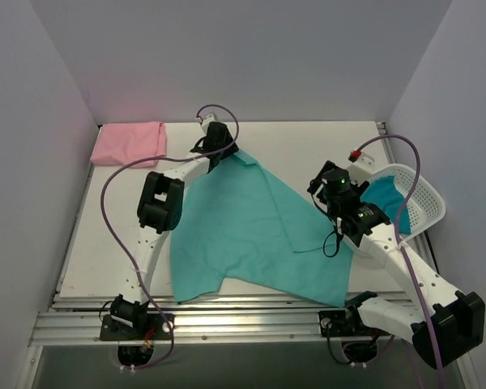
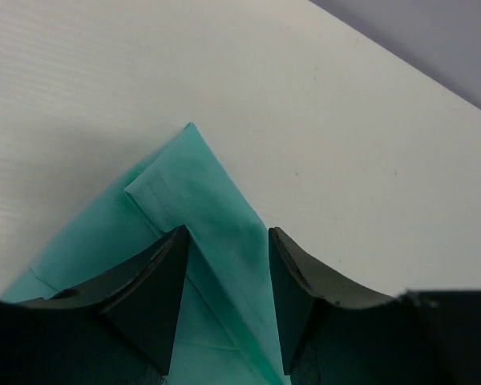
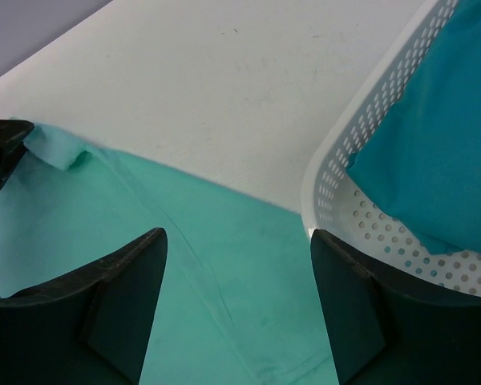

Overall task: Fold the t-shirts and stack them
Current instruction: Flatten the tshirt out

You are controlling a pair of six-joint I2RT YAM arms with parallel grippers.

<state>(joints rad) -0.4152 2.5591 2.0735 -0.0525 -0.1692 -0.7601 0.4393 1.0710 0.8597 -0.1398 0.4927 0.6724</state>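
A light mint-green t-shirt (image 1: 251, 231) lies spread flat in the middle of the table. My left gripper (image 1: 220, 156) is at its far corner. In the left wrist view the jaws (image 2: 227, 231) stand apart astride the hemmed corner (image 2: 194, 188), which lies flat on the table. My right gripper (image 1: 320, 188) hovers wide open over the shirt's right edge (image 3: 240, 265), beside the basket. A darker teal t-shirt (image 1: 386, 198) lies in the white mesh basket (image 1: 425, 198); it also shows in the right wrist view (image 3: 433, 152). A folded pale pink t-shirt (image 1: 130, 143) lies at the far left corner.
The basket rim (image 3: 329, 172) is just right of my right fingers. Grey walls close in the table on three sides. A metal rail (image 1: 251, 324) runs along the near edge by the arm bases.
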